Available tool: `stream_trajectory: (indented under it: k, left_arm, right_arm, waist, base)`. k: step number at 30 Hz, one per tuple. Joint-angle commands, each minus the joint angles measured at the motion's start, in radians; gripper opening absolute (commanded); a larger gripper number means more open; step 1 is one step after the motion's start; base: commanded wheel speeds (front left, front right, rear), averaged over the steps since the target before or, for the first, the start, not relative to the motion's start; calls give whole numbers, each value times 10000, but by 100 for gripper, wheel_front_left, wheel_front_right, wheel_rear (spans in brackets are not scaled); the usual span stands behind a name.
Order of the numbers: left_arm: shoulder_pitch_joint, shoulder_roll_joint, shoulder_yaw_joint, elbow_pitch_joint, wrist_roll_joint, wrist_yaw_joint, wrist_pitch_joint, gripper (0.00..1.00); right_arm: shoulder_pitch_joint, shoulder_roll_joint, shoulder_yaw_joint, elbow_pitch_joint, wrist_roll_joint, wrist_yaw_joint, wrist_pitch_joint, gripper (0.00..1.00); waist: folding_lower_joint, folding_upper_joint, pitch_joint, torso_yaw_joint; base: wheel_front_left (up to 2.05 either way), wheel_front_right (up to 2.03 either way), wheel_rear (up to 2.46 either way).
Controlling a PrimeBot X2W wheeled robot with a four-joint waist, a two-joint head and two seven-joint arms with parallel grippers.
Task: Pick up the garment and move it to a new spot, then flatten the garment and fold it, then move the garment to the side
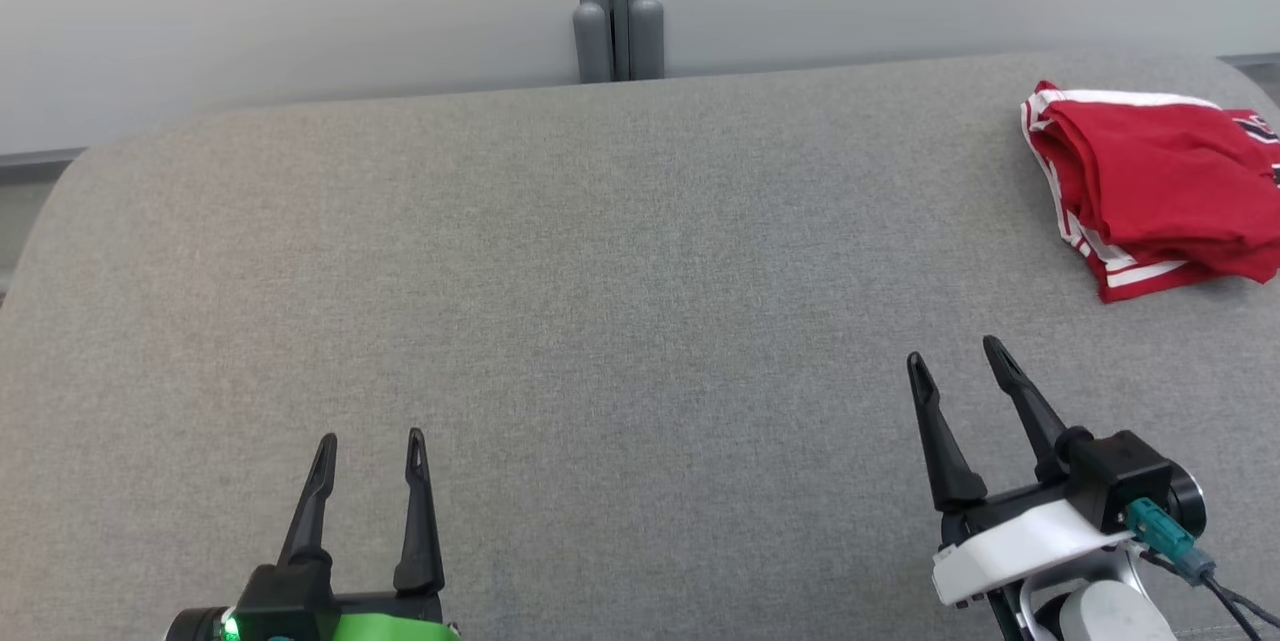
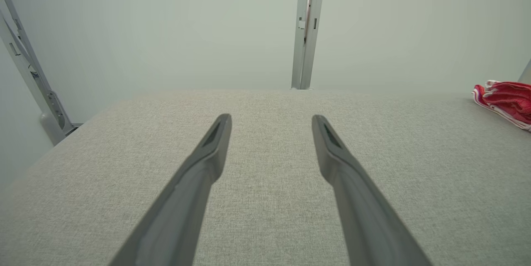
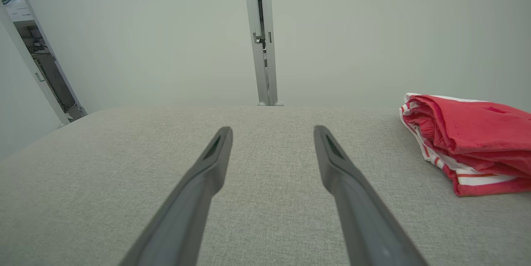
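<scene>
Your left gripper [image 1: 372, 439] and right gripper [image 1: 953, 352] both hang spread and empty over the grey fabric surface [image 1: 600, 271]; the folded red garment [image 1: 1160, 191] lies ahead-right of your right gripper

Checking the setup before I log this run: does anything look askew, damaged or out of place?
Nothing looks damaged or spilled. The red garment lies folded, a little rumpled, at the far right of the grey surface. The left end effector and right end effector are open, holding nothing.
</scene>
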Motion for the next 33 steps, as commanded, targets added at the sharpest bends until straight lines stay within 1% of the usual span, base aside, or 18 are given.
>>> stream_trajectory:
  k: [1, 6, 9, 11, 29, 33]
  left_arm:
    - [240, 14, 99, -66, 80, -43, 1, 100]
    - [528, 12, 269, -104, 93, -89, 2, 100]
    - [621, 13, 331, -75, 138, -194, 2, 100]
    - [661, 13, 397, -37, 165, -260, 2, 100]
    - [696, 13, 471, 124, 203, -408, 2, 100]
    - [694, 13, 485, 152, 266, -388, 2, 100]
  right_arm:
    - [305, 69, -12, -111, -132, -9, -18, 100]
    - [794, 225, -47, -161, -341, -9, -18, 100]
    - [976, 295, 25, -81, -369, -9, -18, 100]
    - [1010, 333, 33, -31, -368, -9, -18, 100]
    - [1134, 499, -59, -52, -245, -9, -18, 100]
    - [1138, 510, -47, -20, -212, -9, -18, 100]
  waist:
    - [1, 0, -534, 28]
    - [1, 0, -723, -16]
    - [1, 0, -802, -30]
    - [1, 0, -830, -37]
    - [1, 0, -868, 40]
    - [1, 0, -867, 43]
  base:
    - [0, 0, 0]
    - [0, 0, 0]
    - [0, 0, 0]
    - [0, 0, 0]
    - [0, 0, 0]
    - [0, 0, 0]
